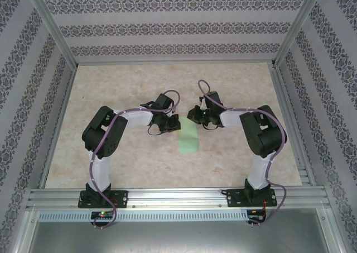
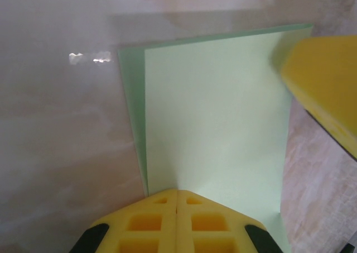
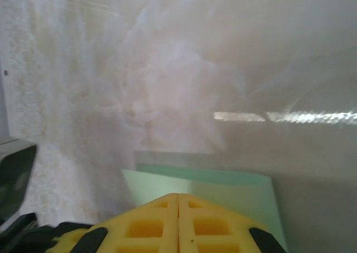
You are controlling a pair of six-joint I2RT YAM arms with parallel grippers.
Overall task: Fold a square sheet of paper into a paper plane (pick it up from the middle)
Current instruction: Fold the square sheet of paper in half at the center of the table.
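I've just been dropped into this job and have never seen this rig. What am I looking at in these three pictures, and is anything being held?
The overhead picture looks down from behind a left arm and a right arm, both bolted at the near edge of a pale table. The other two pictures come from cameras on the wrists. The yellow blocks at the bottom of each are that arm's own fingers: the left gripper and the right gripper. Between the arms lies the green paper, folded over so one layer peeks out beneath the other. Both grippers are shut, with their tips over the paper. The left one is pinching it; I can't tell whether the right one is too.
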